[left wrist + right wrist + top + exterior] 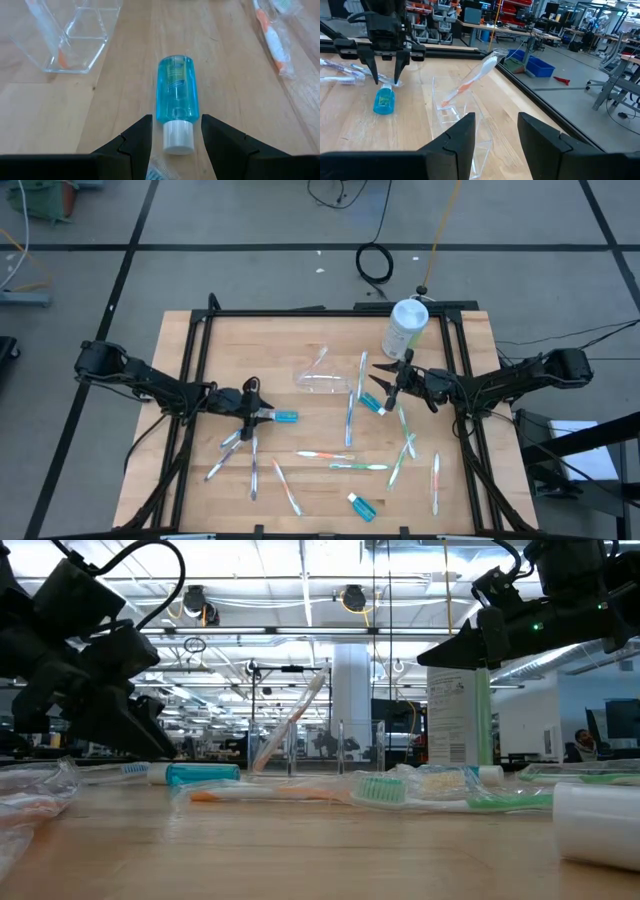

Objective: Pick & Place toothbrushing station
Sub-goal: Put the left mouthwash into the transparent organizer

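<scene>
Two arms work over the wooden worktop (200,360). The left end effector (172,131) has its fingers spread on either side of the white cap of a small blue bottle (175,90) lying flat; they are not touching it. The right end effector (495,127) hangs open with nothing in it, just beside the clear toothbrush holder (325,383), which sits near the worktop's middle with one toothbrush (470,82) leaning in a slot. A white-and-green canister (405,328) stands behind the right end effector. More toothbrushes lie scattered nearer the front.
</scene>
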